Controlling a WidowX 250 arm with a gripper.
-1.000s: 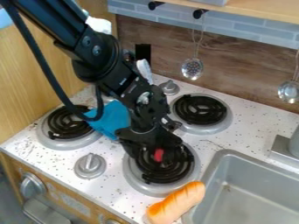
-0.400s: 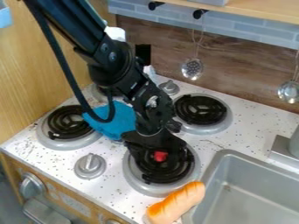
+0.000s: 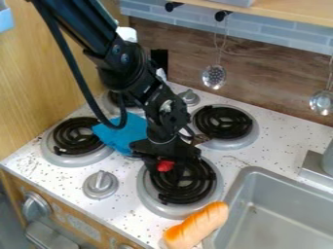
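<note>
A: ok what's the end effector [image 3: 167, 170] doing here? Open or closed?

B: Looks closed on a small red object [image 3: 165, 166] to me. The black fingers are around it, pointing down, right over the coil burner [image 3: 185, 195] closest to the sink [image 3: 259, 171]. Can't tell what the red thing actually is, most of it is hidden.

A: And the bread-looking thing?

B: That's a long roll [image 3: 196, 226], toasty orange on top and paler on the side (kinda making me hungry, ngl). It's lying at a slant on the speckled white table [image 3: 131, 206], by the near left corner of the sink, well below the red object in the view and apart from the end effector.

A: What's the blue stuff behind the arm?

B: A crumpled blue cloth [image 3: 123, 135], I'd say. It sits between the left burner [image 3: 75, 137] and the arm, and the arm's black cable hangs down in front of it. There's also a silver knob [image 3: 100, 184] between the left burner and the one under the end effector, plus another burner [image 3: 223, 122] farther back on the right.

A: Anything on the wall?

B: Yep, a slotted ladle [image 3: 213, 77] hanging from a black hook, and a second metal ladle [image 3: 321, 101] over at the right edge.
</note>
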